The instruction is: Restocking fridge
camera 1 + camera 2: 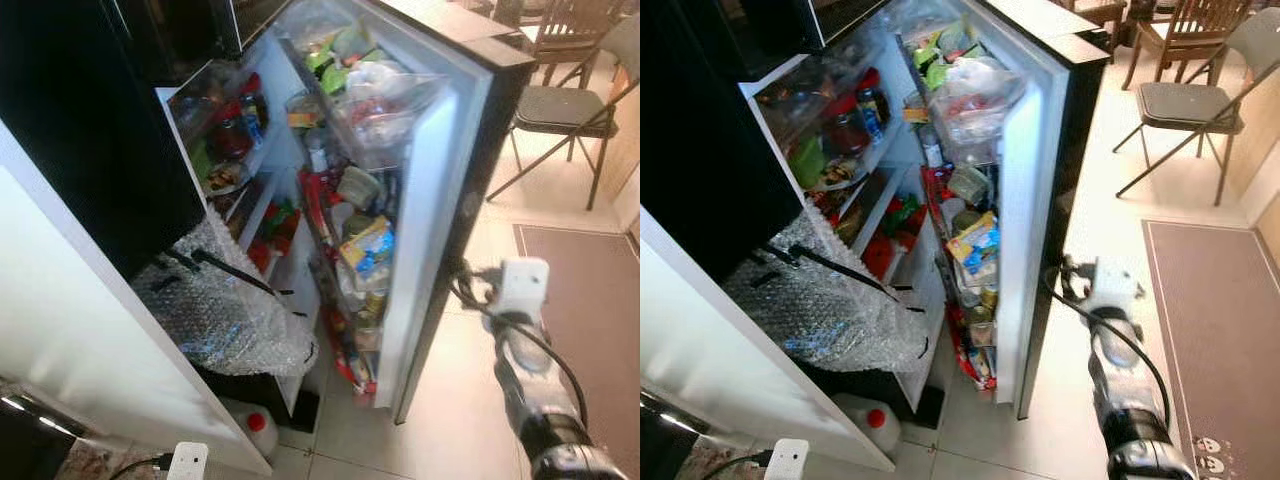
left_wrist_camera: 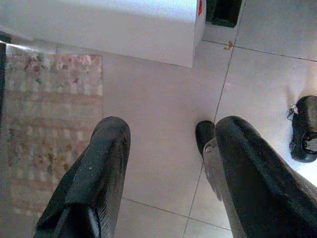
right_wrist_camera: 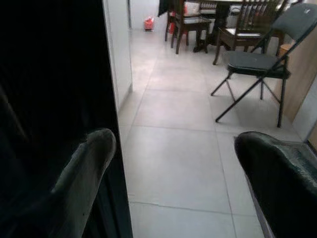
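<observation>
The fridge (image 1: 300, 190) stands open, its door (image 1: 430, 210) swung wide and packed with food. The right claw (image 3: 173, 168), fingers spread wide, sits at the door's outer edge. The left claw (image 2: 163, 163) hangs wide open over the floor (image 2: 163, 99).

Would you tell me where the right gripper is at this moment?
In the head views, the right gripper is raised on the robot's right, open, at the outer edge of the open fridge door, with the folding chair beyond it.
</observation>
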Controlling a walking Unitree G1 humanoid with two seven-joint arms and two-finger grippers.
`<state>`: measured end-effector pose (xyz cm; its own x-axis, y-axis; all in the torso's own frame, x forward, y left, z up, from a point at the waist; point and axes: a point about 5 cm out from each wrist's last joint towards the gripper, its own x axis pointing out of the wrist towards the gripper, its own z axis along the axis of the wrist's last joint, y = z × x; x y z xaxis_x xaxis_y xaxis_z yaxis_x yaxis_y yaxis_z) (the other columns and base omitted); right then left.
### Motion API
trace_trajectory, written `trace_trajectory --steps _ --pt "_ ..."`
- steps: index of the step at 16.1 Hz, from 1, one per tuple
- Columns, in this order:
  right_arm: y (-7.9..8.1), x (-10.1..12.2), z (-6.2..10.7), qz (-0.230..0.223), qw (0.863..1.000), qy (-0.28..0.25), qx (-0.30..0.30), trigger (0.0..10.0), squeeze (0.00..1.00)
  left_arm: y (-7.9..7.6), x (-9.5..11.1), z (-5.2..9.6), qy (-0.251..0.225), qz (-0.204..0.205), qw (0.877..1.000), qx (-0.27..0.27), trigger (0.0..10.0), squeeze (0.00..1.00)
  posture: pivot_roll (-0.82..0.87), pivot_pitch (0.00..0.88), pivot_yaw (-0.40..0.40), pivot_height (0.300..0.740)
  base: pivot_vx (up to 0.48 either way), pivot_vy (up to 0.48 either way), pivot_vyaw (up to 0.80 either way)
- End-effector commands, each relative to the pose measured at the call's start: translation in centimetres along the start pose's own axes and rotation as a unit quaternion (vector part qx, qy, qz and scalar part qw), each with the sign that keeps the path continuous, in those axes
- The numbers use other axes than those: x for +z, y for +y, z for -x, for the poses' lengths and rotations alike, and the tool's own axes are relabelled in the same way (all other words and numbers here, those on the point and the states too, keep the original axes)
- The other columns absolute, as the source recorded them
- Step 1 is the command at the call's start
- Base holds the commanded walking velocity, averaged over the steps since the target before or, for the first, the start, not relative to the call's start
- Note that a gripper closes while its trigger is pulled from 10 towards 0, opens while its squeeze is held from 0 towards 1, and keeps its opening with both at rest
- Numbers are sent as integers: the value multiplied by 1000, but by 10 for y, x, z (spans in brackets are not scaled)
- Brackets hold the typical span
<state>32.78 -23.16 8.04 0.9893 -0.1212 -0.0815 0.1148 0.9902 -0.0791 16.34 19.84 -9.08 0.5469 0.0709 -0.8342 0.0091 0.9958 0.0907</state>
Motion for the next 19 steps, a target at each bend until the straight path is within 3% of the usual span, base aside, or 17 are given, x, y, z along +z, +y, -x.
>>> trace_trajectory --steps 1,5,9,10,16,19 --pt "15 4 -5 -5 999 1 34 10000 0 3 0 0 -2 -3 1000 8 10000 0 -85 0 95 740 0 0 0" --pt "57 14 -7 -8 985 -8 175 10000 0 3 3 0 -5 -2 1000 9 10000 0 -79 0 93 740 0 0 0" --pt "78 21 -3 -11 963 -23 268 10000 0 2 3 0 -6 -3 1000 8 10000 0 -94 0 93 740 0 0 0" --pt "83 21 1 -18 952 -24 303 10000 0 1 3 0 -6 -4 1000 7 10000 0 -101 0 94 740 0 0 0" --pt "88 11 20 -27 916 -8 399 10000 0 1 6 -1 -10 -4 1000 7 10000 0 -104 0 96 740 0 0 0" --pt "86 10 25 -35 909 -6 416 10000 0 2 7 -1 -12 -6 1000 8 10000 0 -101 0 99 740 0 0 0"
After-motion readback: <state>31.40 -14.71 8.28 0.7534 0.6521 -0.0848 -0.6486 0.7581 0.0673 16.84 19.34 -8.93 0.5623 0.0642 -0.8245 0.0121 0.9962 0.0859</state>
